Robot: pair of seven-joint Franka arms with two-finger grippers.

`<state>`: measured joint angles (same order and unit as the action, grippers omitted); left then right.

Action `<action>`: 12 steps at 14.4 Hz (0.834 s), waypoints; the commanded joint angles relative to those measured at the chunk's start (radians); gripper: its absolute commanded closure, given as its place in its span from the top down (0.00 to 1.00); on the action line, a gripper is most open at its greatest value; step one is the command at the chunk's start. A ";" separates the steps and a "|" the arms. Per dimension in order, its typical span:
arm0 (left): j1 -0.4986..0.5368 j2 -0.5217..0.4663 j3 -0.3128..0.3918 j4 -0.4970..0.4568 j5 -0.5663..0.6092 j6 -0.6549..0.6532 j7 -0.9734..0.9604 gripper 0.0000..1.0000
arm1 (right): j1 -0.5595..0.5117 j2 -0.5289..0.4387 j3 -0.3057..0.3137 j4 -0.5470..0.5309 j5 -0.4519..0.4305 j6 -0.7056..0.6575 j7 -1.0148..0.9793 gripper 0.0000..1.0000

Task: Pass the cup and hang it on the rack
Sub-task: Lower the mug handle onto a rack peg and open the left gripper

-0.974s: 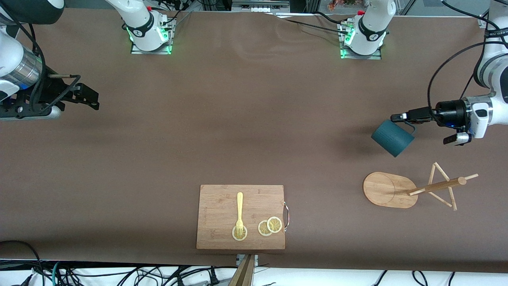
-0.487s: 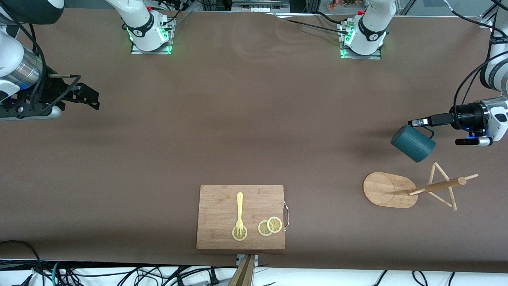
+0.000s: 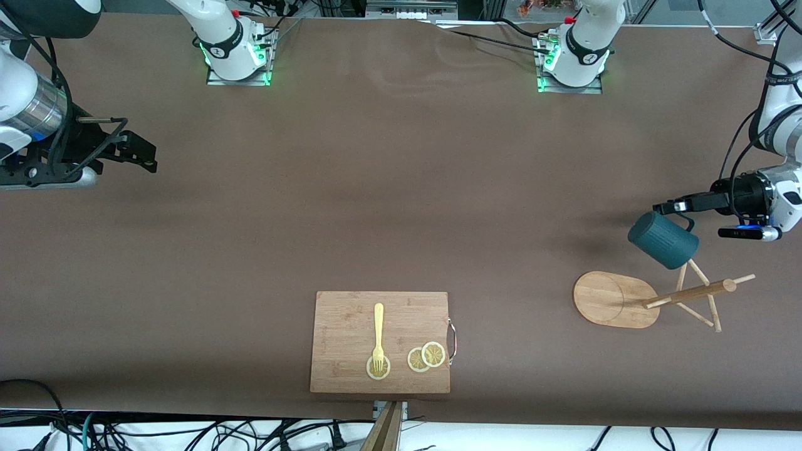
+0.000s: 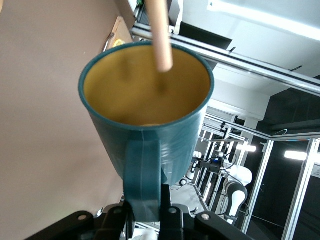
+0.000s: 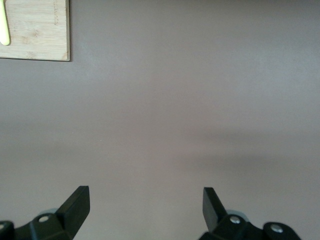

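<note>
You see the left gripper clamped on the handle of the cup, tilted above 1 peg of the rack, while the right gripper waits wide open over the table, well apart from the rack.

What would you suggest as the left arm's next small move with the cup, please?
Probably ease the cup onward so that a peg of the rack goes further into its mouth: the left gripper grips the handle, and the cup hangs at the pegs, unhooked.

Rack peg at cup mouth
</note>
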<state>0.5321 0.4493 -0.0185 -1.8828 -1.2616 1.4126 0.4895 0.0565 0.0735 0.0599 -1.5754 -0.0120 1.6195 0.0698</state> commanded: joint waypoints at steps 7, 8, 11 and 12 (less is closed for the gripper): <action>0.066 0.159 -0.015 0.134 -0.058 -0.083 0.015 0.00 | -0.009 0.003 0.006 0.015 0.017 -0.017 -0.001 1.00; 0.075 0.189 -0.017 0.155 -0.067 -0.087 0.041 0.00 | -0.010 0.003 0.006 0.015 0.017 -0.017 -0.001 1.00; 0.095 0.252 -0.017 0.214 -0.079 -0.124 0.050 0.00 | -0.009 0.003 0.006 0.015 0.017 -0.017 -0.001 1.00; 0.097 0.252 -0.017 0.215 -0.079 -0.124 0.050 0.00 | -0.009 0.003 0.006 0.015 0.017 -0.017 -0.001 1.00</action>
<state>0.6103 0.6620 -0.0210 -1.7230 -1.3179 1.3234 0.5251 0.0565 0.0735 0.0599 -1.5754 -0.0117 1.6192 0.0698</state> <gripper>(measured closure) 0.789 0.000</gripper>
